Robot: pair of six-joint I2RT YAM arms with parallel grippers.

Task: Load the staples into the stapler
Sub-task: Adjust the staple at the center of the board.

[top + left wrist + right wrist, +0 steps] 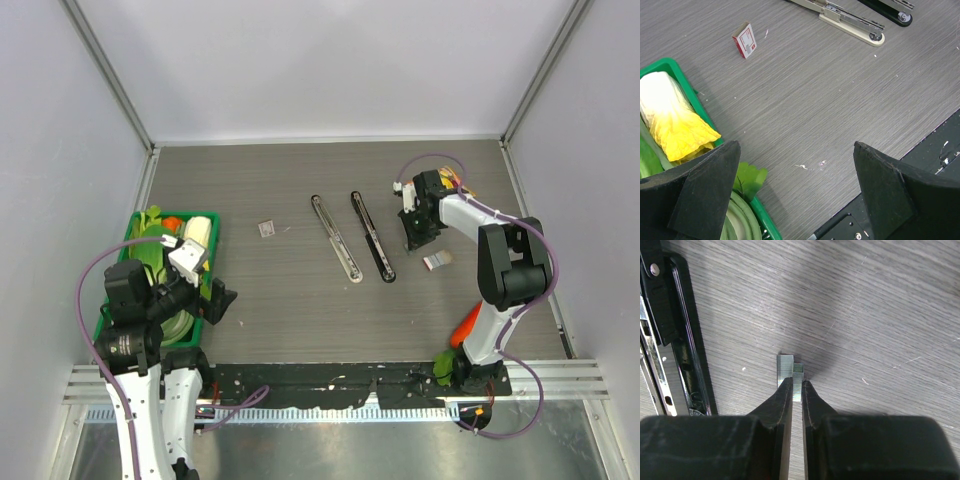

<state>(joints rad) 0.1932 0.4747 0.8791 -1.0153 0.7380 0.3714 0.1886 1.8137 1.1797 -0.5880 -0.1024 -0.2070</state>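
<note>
The right end effector point(796, 385) pinched a staple strip point(785, 367) just right of the black stapler point(372, 236). The stapler lay opened flat, running far-left to near-right, parallel to a beige stapler point(335, 238). The staples box point(267, 228) lay farther left on the bench point(280, 300). The left end effector point(795, 147) was spread.

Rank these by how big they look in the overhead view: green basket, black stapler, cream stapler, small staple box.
1. green basket, clearly the largest.
2. black stapler and cream stapler: they look about alike, so they are not ranked apart.
3. staple box, the smallest.
</note>
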